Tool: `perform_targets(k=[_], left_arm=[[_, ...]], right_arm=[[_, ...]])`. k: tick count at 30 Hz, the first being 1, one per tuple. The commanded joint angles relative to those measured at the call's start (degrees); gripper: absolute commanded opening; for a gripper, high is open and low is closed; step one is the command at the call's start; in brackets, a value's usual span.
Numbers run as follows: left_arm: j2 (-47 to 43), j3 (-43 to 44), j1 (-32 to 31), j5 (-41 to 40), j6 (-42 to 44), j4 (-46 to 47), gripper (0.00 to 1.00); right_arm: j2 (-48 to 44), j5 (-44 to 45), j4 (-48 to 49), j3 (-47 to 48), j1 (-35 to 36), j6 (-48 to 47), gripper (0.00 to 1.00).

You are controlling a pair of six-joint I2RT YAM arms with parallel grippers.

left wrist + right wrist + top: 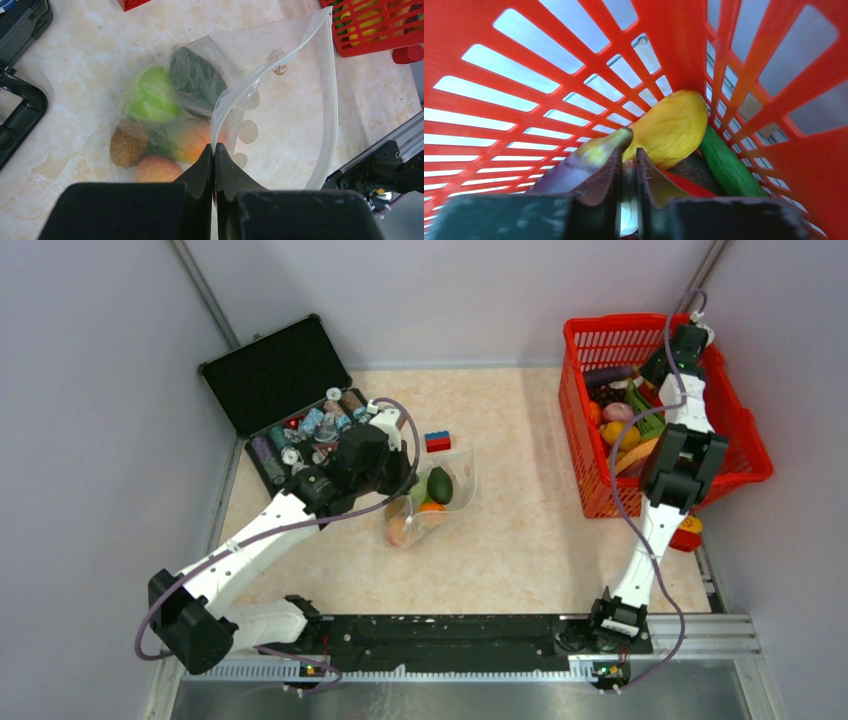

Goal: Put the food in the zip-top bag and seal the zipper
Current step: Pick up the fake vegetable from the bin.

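Note:
The zip-top bag (458, 462) lies at the table's middle, mouth wide open; in the left wrist view (290, 125) it holds food: a green round fruit (150, 95), a dark green piece (195, 77), an orange piece (192, 142) and two brownish ones. My left gripper (214, 147), also in the top view (388, 462), is shut on the bag's near mouth edge. The zipper (331, 100) curves round the far side. My right gripper (626, 152) is down in the red basket (575, 440), jaws nearly together on a blurred whitish piece, beside a purple eggplant (574, 165).
The basket wall (574, 30) stands close around my right gripper, with a yellow piece (674, 125), a green cucumber (729, 167) and a red piece (684, 182). An open black case (280, 370) stands at the back left. A red-and-blue brick (437, 441) lies behind the bag.

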Motion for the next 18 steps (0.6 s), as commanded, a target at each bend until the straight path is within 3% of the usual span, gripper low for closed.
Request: perform_targets(k=[1, 2, 9, 18], left_arm=[[-0.70, 1.78, 0.25, -0.73, -0.14, 0.94, 0.00], [-0.65, 1.84, 0.25, -0.78, -0.06, 0.85, 0.00], [-1.87, 1.14, 0.33, -0.89, -0.60, 0.56, 0.00], [-4.13, -0.63, 0.31, 4.19, -1.93, 2.92, 0.00]], right_arm=[[-2.94, -2.64, 2.49, -1.15, -0.01, -0.48, 0.03], [-4.08, -3.16, 3.16, -1.88, -0.01, -0.48, 0.00], [-15.31, -7.96, 8.14, -8.26, 0.00, 1.26, 0.00], [-31.70, -8.55, 20.79, -30.70, -0.09, 1.78, 0.00]])
